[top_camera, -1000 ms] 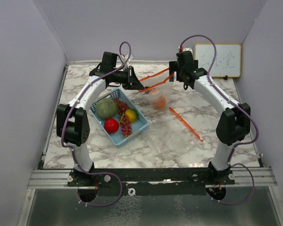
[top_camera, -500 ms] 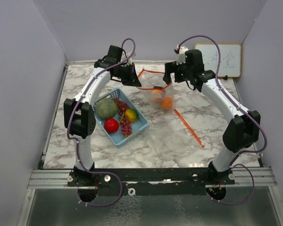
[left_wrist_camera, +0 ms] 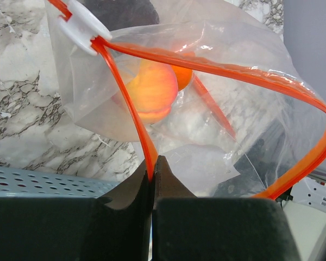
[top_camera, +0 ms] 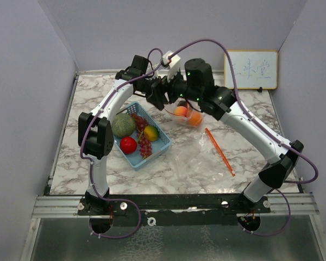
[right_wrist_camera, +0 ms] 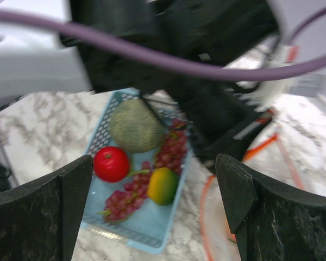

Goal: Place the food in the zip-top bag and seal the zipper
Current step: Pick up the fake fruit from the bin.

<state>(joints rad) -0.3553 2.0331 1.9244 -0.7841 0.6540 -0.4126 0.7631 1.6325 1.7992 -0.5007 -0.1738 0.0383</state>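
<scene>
The clear zip-top bag (top_camera: 187, 117) has an orange zipper strip (left_wrist_camera: 228, 68) and a white slider (left_wrist_camera: 80, 26). It holds a peach (left_wrist_camera: 150, 91) and an orange (left_wrist_camera: 182, 77). My left gripper (top_camera: 158, 97) is shut on the zipper strip (left_wrist_camera: 150, 169) and holds the mouth up. My right gripper (top_camera: 173, 89) is open and empty (right_wrist_camera: 155, 163), hovering beside the left gripper above the light-blue basket (top_camera: 157, 147). The basket holds the green melon (top_camera: 121, 125), red apple (top_camera: 128, 144), red grapes (top_camera: 143, 140) and a yellow-orange fruit (top_camera: 150, 132).
A second, empty bag lies flat on the marble table (top_camera: 98, 168), with its orange rim (top_camera: 219, 152) to the right. A whiteboard (top_camera: 251, 69) leans on the back right wall. Walls close in the table on three sides. The left arm fills the top of the right wrist view.
</scene>
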